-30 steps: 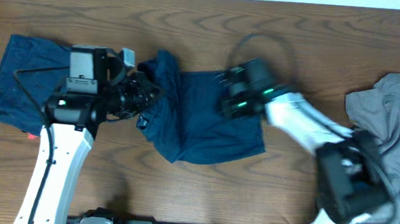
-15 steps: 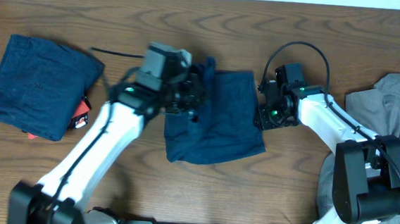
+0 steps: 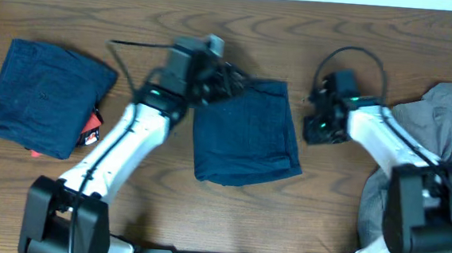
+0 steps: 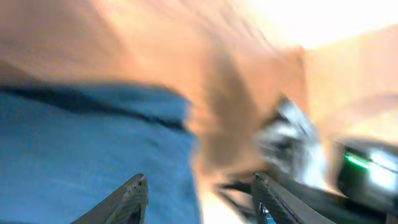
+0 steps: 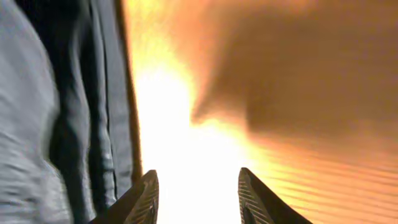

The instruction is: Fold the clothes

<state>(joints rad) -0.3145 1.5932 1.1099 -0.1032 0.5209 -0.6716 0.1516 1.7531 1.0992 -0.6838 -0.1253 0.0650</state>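
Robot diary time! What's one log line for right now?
step: folding | blue cloth: lying flat, middle | left jaws: open, at its top-left corner | right jaws: open, beside its right edge | grey shirt: unfolded, far right

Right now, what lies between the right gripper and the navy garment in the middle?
Only a narrow strip of bare table separates the right gripper from the navy garment, as the overhead view shows.

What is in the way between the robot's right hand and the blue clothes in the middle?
Nothing that I can see. The right gripper sits just beside the right edge of the dark blue garment, jaws open, with only bare wooden table between them.
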